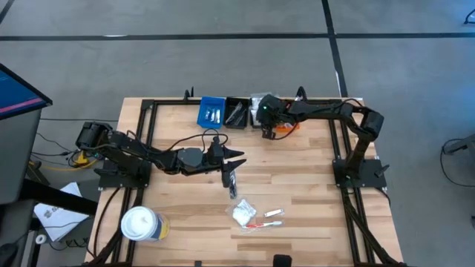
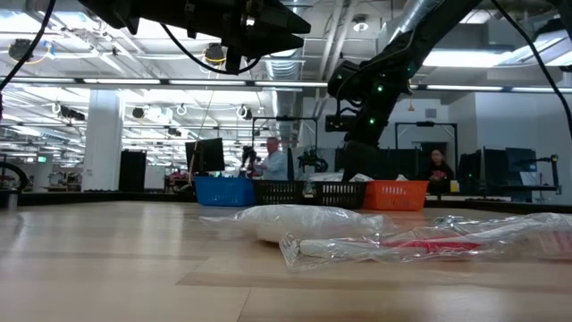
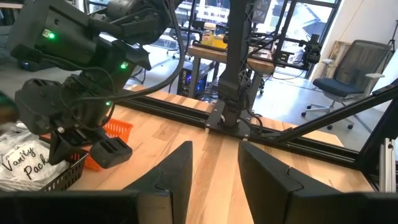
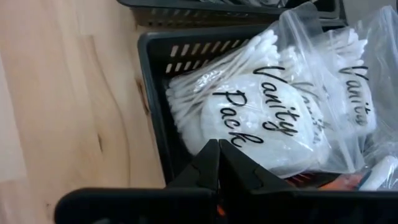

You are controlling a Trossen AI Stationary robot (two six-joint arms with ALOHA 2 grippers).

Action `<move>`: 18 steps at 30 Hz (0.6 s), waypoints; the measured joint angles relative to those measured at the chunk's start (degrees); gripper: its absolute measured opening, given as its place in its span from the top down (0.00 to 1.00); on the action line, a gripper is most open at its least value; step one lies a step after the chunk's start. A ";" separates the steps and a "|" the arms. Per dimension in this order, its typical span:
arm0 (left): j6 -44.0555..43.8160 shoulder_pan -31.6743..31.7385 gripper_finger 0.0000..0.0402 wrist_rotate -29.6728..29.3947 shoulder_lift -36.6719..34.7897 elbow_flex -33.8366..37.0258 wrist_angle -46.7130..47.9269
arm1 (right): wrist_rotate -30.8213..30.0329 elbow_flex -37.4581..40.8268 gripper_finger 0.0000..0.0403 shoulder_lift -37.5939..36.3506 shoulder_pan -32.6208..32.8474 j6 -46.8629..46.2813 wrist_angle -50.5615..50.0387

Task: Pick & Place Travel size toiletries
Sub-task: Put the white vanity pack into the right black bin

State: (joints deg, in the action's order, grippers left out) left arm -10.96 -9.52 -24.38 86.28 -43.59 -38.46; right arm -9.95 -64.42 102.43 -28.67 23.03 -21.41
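Observation:
Several toiletries lie on the near middle of the table: a white sachet (image 1: 243,215) (image 2: 286,224), a red stick in clear wrap (image 1: 260,225) (image 2: 420,243) and a white stick (image 1: 273,213). A slim dark item (image 1: 231,184) lies on the wood just on the near side of my left gripper (image 1: 236,157) (image 3: 214,177). That gripper is open and hovers level over the table's middle with nothing between its fingers. My right gripper (image 1: 266,119) (image 4: 217,155) is shut. It hangs over a black bin (image 4: 155,93) full of "Vanity Pack" cotton-swab sachets (image 4: 261,112) at the far edge.
A row of small bins stands at the far edge: blue (image 1: 211,111), black (image 1: 237,113) and orange (image 1: 286,130) (image 3: 115,127). A large white tub with a yellow label (image 1: 141,224) stands at the near left. Dark frame rails (image 1: 338,141) run along the sides. Bare wood lies between the arms.

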 joint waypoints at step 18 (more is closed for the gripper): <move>0.31 0.00 0.70 0.16 0.00 0.00 -0.13 | -0.94 -1.09 1.00 7.33 -0.34 1.49 2.99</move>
State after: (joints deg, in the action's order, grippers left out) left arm -10.65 -9.52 -24.23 86.28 -43.59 -38.58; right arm -10.90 -65.52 109.76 -29.02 24.51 -18.41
